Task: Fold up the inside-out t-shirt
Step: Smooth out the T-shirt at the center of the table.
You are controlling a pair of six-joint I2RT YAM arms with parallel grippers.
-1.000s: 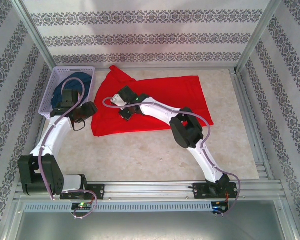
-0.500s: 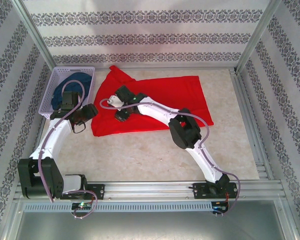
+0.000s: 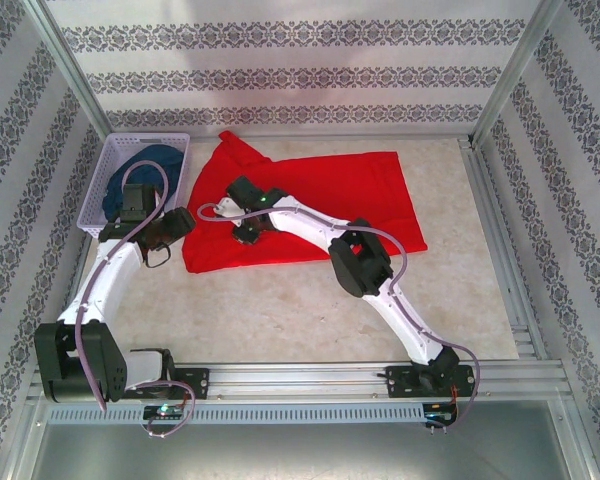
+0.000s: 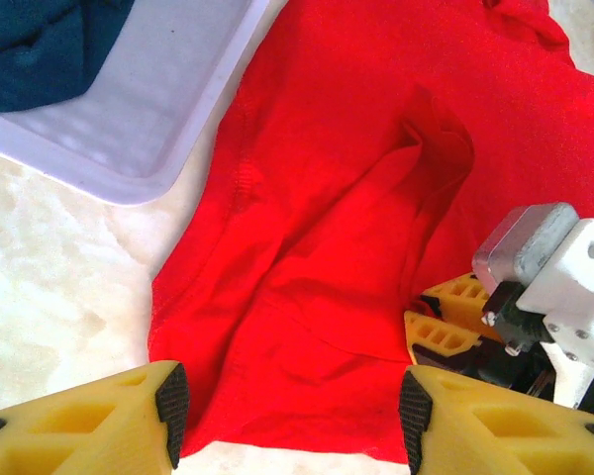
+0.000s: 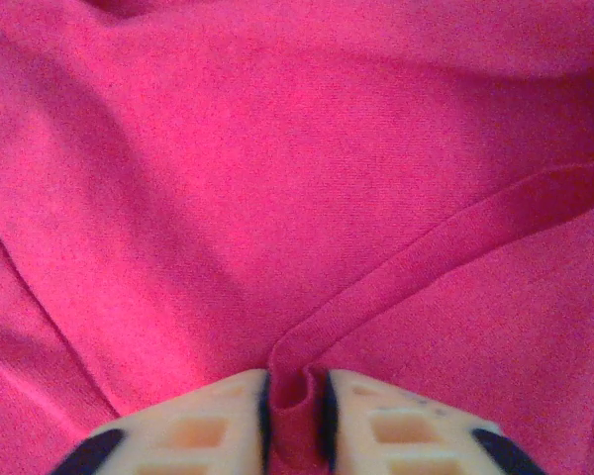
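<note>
The inside-out t-shirt lies spread on the table, plain red side showing, with one bunched part reaching toward the back left. My right gripper rests on its left portion, jaws closing on a raised hem fold of the red fabric, which stands between the fingertips. My left gripper hovers at the shirt's lower left corner, open, its jaws spanning the hem with nothing between the pads. The right gripper's yellow fingers show beside it.
A lavender basket stands at the back left, holding a dark navy garment; its rim lies close to the shirt's left edge. Metal frame posts and rails bound the beige tabletop.
The right gripper shifted slightly left on the shirt, loosened, and is now closing on a fold of fabric. The left arm stayed in place, still open.
</note>
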